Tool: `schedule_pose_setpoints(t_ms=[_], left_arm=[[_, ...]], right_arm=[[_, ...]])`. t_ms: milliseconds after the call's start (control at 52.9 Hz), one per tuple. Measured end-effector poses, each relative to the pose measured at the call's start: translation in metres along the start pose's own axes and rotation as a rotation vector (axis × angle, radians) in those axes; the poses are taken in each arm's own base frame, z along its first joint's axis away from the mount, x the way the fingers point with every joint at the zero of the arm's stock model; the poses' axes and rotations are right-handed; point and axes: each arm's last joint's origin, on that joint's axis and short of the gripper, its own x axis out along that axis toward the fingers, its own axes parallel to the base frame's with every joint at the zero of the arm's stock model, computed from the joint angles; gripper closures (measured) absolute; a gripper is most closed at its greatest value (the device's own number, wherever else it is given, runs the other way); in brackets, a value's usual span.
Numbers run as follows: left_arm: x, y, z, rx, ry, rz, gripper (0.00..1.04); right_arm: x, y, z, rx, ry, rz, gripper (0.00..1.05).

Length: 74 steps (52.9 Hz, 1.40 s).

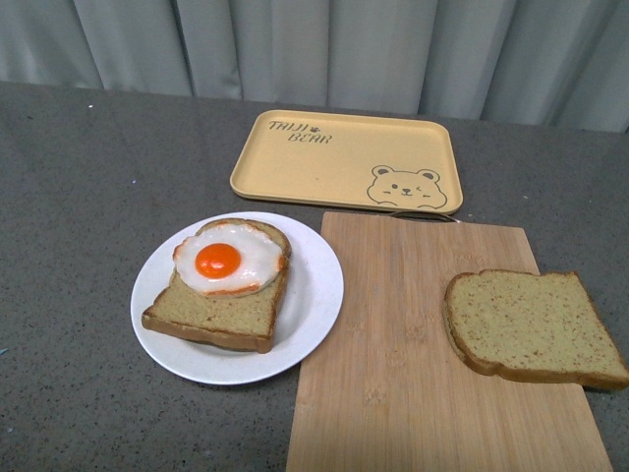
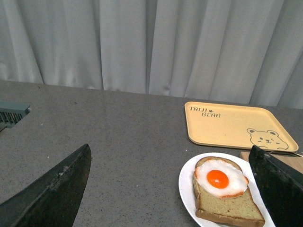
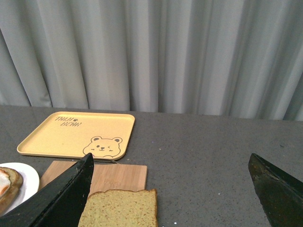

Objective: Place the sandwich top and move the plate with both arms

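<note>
The sandwich top (image 1: 534, 325), a speckled brown bread slice with a darker crust, lies flat on the right part of a wooden cutting board (image 1: 413, 344); it also shows in the right wrist view (image 3: 120, 208). The round white plate (image 1: 314, 315) sits left of the board and holds a like slice with a fried egg (image 1: 228, 260); it also shows in the left wrist view (image 2: 187, 189). Neither arm shows in the front view. My left gripper (image 2: 170, 189) is open, back from the plate. My right gripper (image 3: 170, 189) is open, back from the sandwich top.
A yellow rectangular tray with a bear drawing (image 1: 334, 157) lies behind the board and plate, empty. Grey curtains hang behind the dark grey table. A grey-green ridged object (image 2: 13, 114) sits at the table's far left in the left wrist view.
</note>
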Motion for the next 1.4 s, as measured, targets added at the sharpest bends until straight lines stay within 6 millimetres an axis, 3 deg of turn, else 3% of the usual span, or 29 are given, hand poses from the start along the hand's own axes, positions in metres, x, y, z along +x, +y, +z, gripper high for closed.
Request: schedule_pose_setpoints(t_ms=[1400], left_arm=[[0.0000, 0.0000, 0.0000, 0.000, 0.000, 0.000, 0.07]], right_arm=[[0.0000, 0.0000, 0.0000, 0.000, 0.000, 0.000, 0.09]])
